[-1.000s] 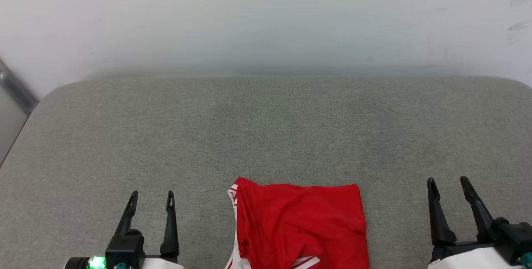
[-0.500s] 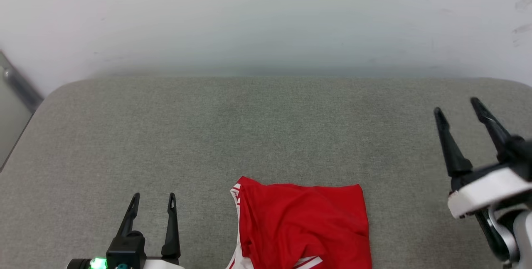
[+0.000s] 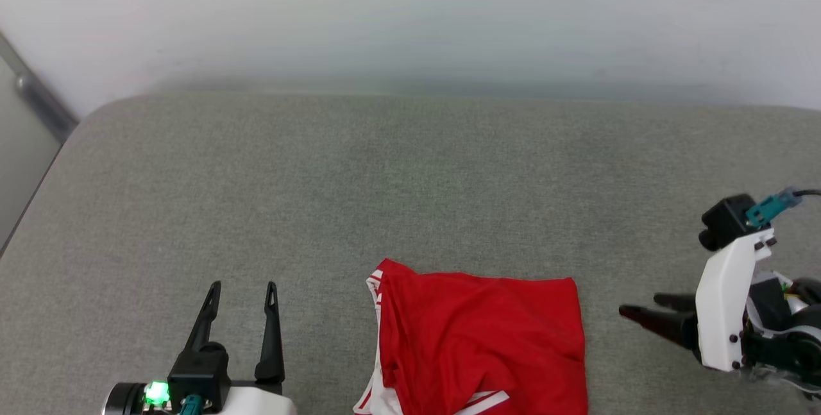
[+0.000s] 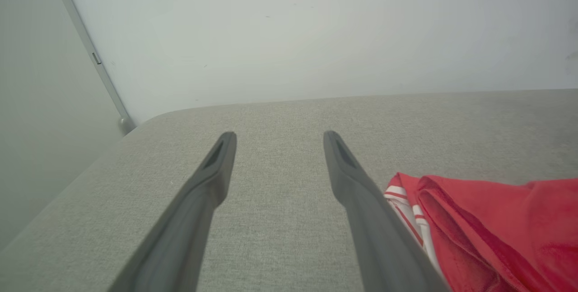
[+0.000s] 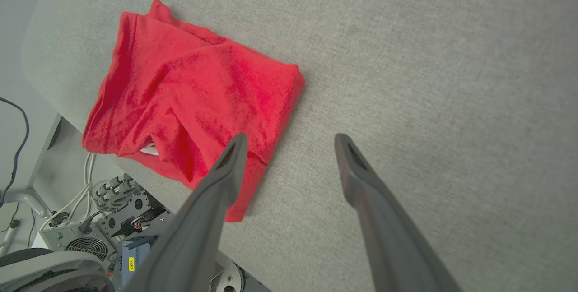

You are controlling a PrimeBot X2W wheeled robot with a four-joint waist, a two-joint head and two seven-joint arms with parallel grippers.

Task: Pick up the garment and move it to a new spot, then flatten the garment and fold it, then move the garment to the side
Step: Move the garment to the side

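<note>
beside the garment [image 3: 481, 344], the left gripper [image 3: 244, 285] and right gripper [image 3: 638, 304] are hanging wide open and empty, the right one pointing at its edge, looking ready to grab.

A broad pad [image 3: 410, 177] covered in grey-green woven cloth bears everything; its far corners are rounded and its surface lies flat and even. One thing lies on it: the garment [image 3: 481, 344], at the near edge, about midway across. It is folded into a rough rectangle, red side up, creased and a little rumpled, with red-and-white striped trim showing along its left side and at its near edge. In the right wrist view its near edge reaches the pad's rim and seems to hang slightly over it
</note>
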